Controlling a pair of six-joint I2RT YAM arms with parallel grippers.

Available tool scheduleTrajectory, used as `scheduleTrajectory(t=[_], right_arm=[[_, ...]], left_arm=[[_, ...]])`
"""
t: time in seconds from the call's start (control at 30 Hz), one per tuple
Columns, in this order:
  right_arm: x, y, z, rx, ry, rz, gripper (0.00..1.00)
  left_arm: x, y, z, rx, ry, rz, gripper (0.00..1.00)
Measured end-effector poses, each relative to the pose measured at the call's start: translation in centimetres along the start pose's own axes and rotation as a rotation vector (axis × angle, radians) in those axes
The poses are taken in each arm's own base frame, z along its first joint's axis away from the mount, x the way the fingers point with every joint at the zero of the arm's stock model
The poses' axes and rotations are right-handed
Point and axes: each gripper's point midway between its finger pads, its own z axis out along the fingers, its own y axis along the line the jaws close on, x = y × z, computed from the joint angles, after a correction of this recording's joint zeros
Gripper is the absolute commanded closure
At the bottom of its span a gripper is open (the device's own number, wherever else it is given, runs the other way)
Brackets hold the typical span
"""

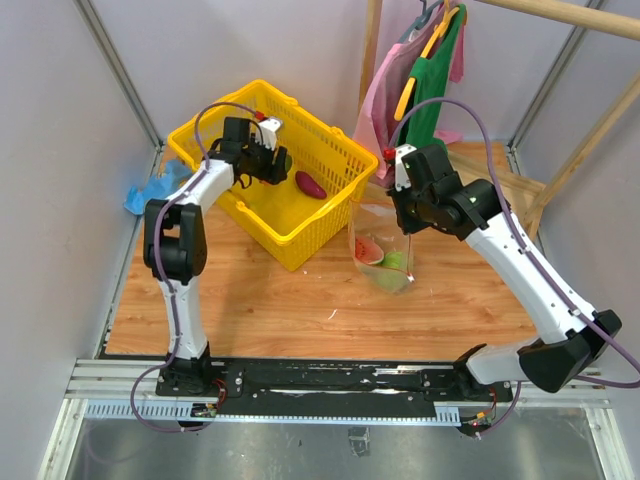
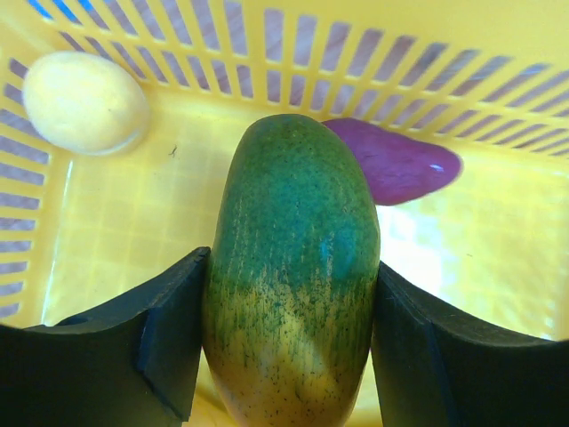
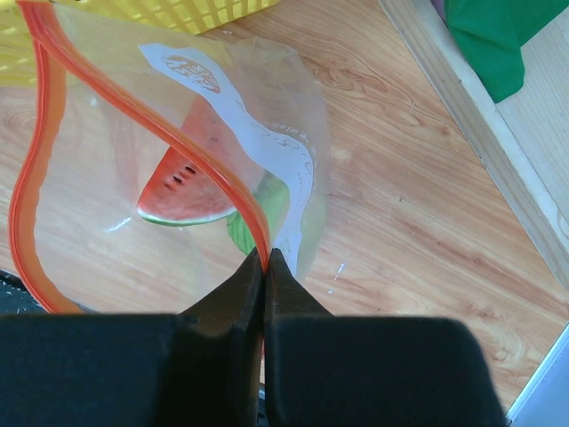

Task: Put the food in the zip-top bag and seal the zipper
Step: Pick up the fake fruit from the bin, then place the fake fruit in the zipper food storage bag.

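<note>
We count two arms, one yellow basket (image 1: 300, 240), one clear bag (image 3: 89, 205) and five pieces of toy food. Three of the pieces are in the basket, in the upper left of the overhead view: a striped green melon (image 2: 293, 267), a purple piece (image 2: 400, 165) and a pale yellow round fruit (image 2: 84, 102). The other two are inside the bag at centre right of that view: a red watermelon wedge (image 3: 182, 191) and, just beside it, a small green piece (image 3: 262, 209).

The left arm reaches up and forward from its base, its elbow bent, and its wrist dips into the basket. The left hand (image 1: 268, 158) grasps the melon, one black finger pressed against each of its long sides. We cannot tell whether the melon rests on the basket floor or hangs clear of it. In the wrist view the purple piece lies behind it at upper right and the yellow fruit sits apart at upper left, near the slotted wall.

The right arm sweeps in from lower right to the middle of the tabletop (image 1: 300, 310). The right hand (image 3: 264, 258) points down, its fingers clenched on the zipper (image 3: 52, 84), the orange strip along the bag's mouth. The mouth gapes open in a loop, and the bag stands just beside the basket's near corner.

Two garments, one green (image 1: 430, 80) and one pink (image 1: 380, 100), hang at upper right.
</note>
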Motion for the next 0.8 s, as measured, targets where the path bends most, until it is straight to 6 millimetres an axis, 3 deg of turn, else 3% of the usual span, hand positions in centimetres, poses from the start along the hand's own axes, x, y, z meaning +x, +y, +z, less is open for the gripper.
scheduleTrajectory(t=[0.2,0.4,0.53,0.8], right_arm=[[-0.1,0.0,-0.5,-0.003,-0.015,0.009,0.99],[-0.3,0.0,-1.4,-0.006,-0.041,0.02,0.99],[-0.2,0.0,-1.8,-0.008,-0.05,0.03,0.99],[0.3,0.2,-1.6,-0.018,-0.039,0.04,0.99]], left_arm=[[-3.8,-2.2,-5.5,0.023,-0.109,0.001,0.87],[-6.1,-5.2,-10.1,0.05,-0.185,0.029,0.87],[-7.7,-8.8,-12.8,0.1,-0.232,0.078,0.88],[-10.1,-19.0,-19.7,0.27,-0.36,0.243,0.86]])
